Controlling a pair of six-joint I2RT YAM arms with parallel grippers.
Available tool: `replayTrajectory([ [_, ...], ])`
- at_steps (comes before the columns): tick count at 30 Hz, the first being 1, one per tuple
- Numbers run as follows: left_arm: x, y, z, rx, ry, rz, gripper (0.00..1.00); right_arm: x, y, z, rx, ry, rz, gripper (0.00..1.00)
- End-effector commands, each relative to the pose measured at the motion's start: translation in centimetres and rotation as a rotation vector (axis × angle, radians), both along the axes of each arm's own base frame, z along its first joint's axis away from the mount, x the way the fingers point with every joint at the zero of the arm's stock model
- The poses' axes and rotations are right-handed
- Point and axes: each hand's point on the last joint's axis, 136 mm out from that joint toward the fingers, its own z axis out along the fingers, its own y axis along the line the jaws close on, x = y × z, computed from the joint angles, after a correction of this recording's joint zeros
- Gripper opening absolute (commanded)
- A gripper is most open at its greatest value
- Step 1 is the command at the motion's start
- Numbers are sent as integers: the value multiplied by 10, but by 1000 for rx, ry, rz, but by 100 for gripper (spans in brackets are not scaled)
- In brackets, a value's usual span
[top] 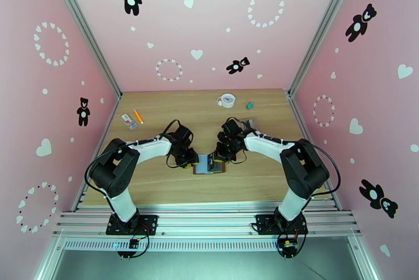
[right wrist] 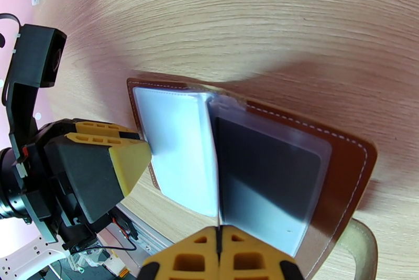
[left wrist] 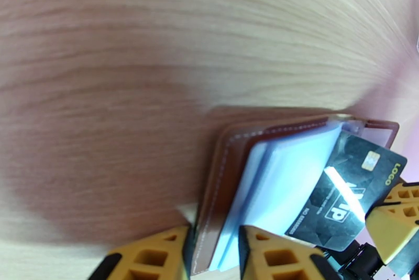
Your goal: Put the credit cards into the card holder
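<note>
Lying open, one card holder [right wrist: 350,167] shows one black credit card [left wrist: 340,197].

A robot test booth: pink bear-and-heart walls [top: 209,24], aluminium framing [top: 86,29], wooden table [top: 173,181].

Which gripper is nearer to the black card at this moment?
Right. The right gripper is shut on the card's edge, over the wallet. The left gripper is open at the wallet's left half, beside the card.
</note>
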Motion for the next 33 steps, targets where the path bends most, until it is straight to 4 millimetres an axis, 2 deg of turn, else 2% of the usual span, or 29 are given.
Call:
replayTrajectory([
  [1, -2, 2, -11, 16, 19, -11, 30, -10, -3, -18, -35, 45, 9, 0],
  [22, -1, 1, -9, 16, 15, -8, 30, -17, -5, -29, -82, 57, 52, 0],
  [33, -2, 1, -10, 11, 16, -8, 30, -10, 7, -29, -83, 52, 76, 0],
])
